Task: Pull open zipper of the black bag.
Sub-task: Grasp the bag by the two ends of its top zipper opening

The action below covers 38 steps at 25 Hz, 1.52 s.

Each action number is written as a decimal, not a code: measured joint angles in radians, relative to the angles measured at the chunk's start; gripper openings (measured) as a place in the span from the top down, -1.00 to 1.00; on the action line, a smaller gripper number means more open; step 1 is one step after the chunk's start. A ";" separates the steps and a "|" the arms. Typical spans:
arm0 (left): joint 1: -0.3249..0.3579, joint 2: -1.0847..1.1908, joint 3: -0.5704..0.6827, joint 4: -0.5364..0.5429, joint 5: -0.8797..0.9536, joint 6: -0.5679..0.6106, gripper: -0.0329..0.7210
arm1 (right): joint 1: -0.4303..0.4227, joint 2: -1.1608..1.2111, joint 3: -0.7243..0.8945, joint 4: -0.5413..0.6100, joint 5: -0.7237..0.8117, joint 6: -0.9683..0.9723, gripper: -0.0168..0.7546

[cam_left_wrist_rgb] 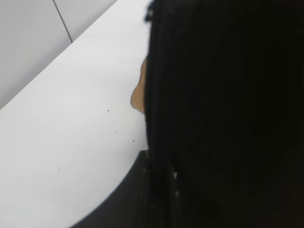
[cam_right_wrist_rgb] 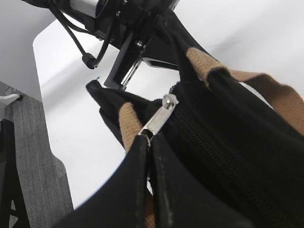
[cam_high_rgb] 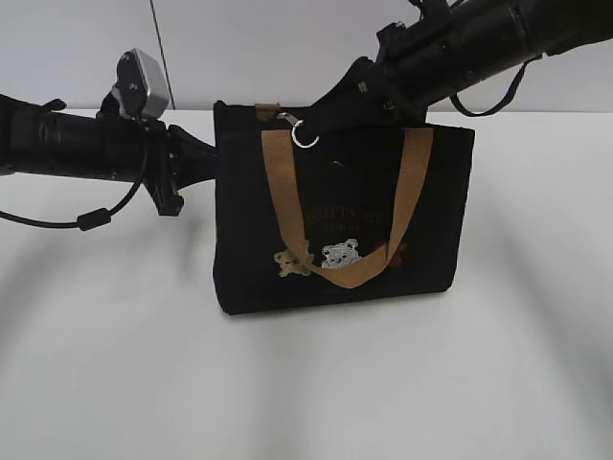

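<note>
The black bag (cam_high_rgb: 340, 206) stands upright on the white counter (cam_high_rgb: 306, 383), its tan webbing handles (cam_high_rgb: 287, 192) hanging down the front over the small bear figures (cam_high_rgb: 326, 257). The zipper (cam_right_wrist_rgb: 213, 147) runs along the top edge and looks closed along the stretch that shows; its silver clasp (cam_right_wrist_rgb: 159, 116) sits at the end of the bag nearest the left arm, with the round metal ring (cam_high_rgb: 306, 134) dangling below it in the exterior view.

The right claw (cam_right_wrist_rgb: 149, 142) is clenched on the clasp: in the right wrist view the two fingers meet with the silver piece pinched at their tips. The left claw (cam_high_rgb: 196, 158) presses against the bag's end panel at the upper corner; its fingers are hidden behind black fabric in the left wrist view, so they appear nearly closed on a fold of that corner, bracing the bag.

The step in hand seems to be the grasp just made, with the pull not yet begun. The next move calls for drawing the clasp along the line of teeth toward the far end of the bag, keeping the pull level with the top edge so the thin clasp does not slip out, while the left claw holds the corner against the drag.
</note>
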 joint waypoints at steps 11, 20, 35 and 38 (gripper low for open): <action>-0.001 0.000 0.000 0.003 0.003 0.000 0.86 | -0.055 -0.017 0.000 0.004 0.019 0.028 0.99; -0.001 0.000 0.000 0.004 -0.001 0.000 0.87 | -0.055 -0.017 0.000 -0.064 0.025 0.052 0.99; -0.001 0.000 0.000 0.004 -0.001 0.000 0.87 | -0.227 -0.087 0.000 -0.154 0.049 0.104 0.99; -0.001 0.000 0.000 0.004 -0.002 0.000 0.87 | -0.245 -0.099 0.000 -0.198 0.064 0.125 0.99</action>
